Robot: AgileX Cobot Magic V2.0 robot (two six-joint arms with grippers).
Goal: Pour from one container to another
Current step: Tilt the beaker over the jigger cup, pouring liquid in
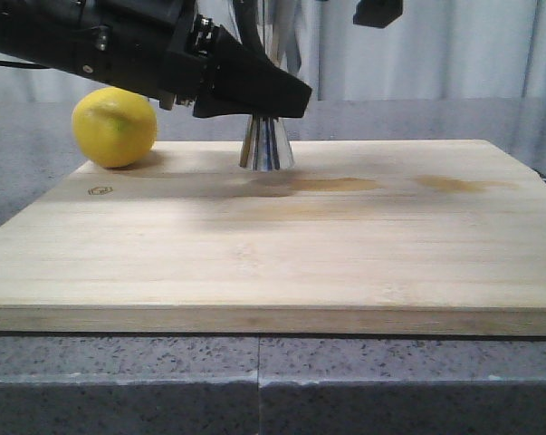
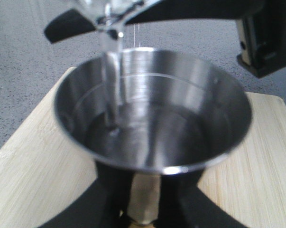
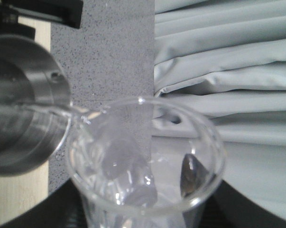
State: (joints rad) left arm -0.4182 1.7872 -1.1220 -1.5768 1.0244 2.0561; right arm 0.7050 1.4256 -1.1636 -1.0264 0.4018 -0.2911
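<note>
The steel jigger [image 1: 267, 145] stands upright at the back of the wooden board, and my left gripper [image 1: 265, 111] is shut on its narrow waist. In the left wrist view the jigger's wide cup [image 2: 152, 118] fills the picture, with the black fingers [image 2: 86, 209] either side of the gold band. Clear liquid falls in a thin stream [image 2: 109, 71] from the glass beaker lip [image 2: 107, 14] into the cup, which holds some liquid. My right gripper [image 3: 147, 216] is shut on the tilted beaker [image 3: 147, 156], whose lip hangs over the jigger rim [image 3: 29, 104].
A yellow lemon [image 1: 115, 127] lies at the board's back left corner, close to the left arm. The wooden cutting board [image 1: 273, 263] rests on a grey speckled counter [image 1: 254, 381]. Wet patches [image 1: 345, 185] mark the board right of the jigger. Pale curtains hang behind.
</note>
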